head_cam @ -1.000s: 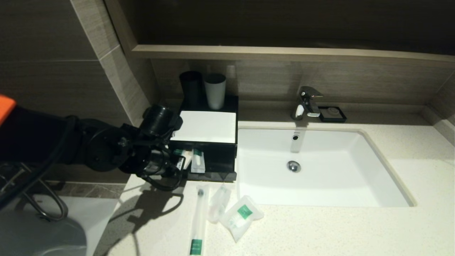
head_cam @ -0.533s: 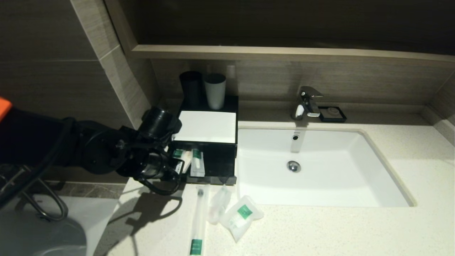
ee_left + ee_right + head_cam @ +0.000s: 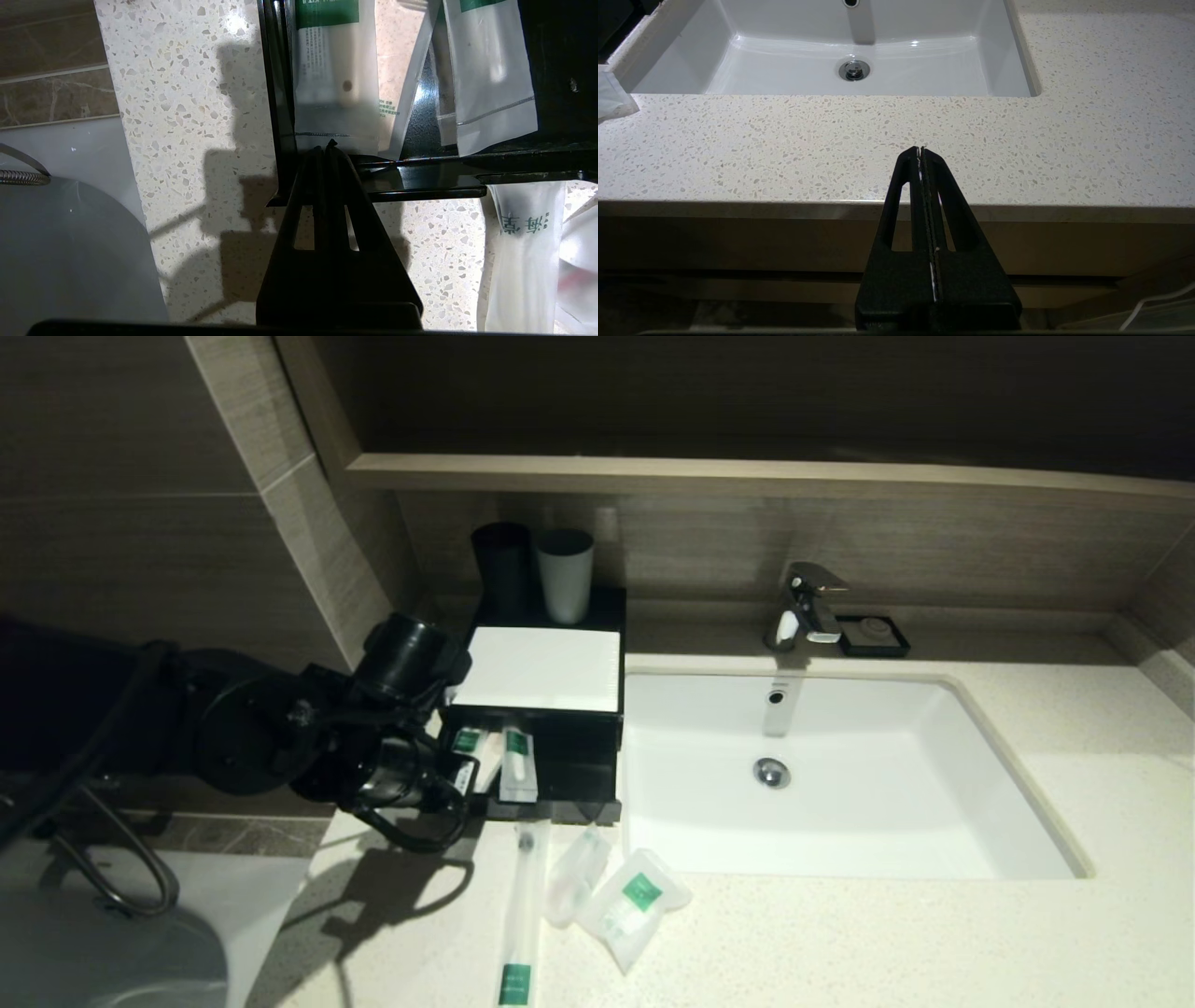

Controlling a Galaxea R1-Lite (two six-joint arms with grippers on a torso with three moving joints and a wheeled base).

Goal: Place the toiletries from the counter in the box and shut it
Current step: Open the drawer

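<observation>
Speckled cream counter [image 3: 840,933] surrounds a white sink [image 3: 896,840]. At its far left stands the box [image 3: 546,668], black with a white top; its drawer [image 3: 551,807] is pulled out toward me and already holds white packets with green labels. I have the left gripper [image 3: 329,145] pinched closed, tips at the drawer's front lip; whether they clamp the lip I cannot tell. I judge a straight, level pull is best, stopping before the drawer leaves the case. The right gripper [image 3: 921,150] idles closed, off the near edge. Near the drawer lie the toothbrush pack [image 3: 519,915], squarish sachet [image 3: 635,905] and small plain sachet [image 3: 571,873], all clear.
</observation>
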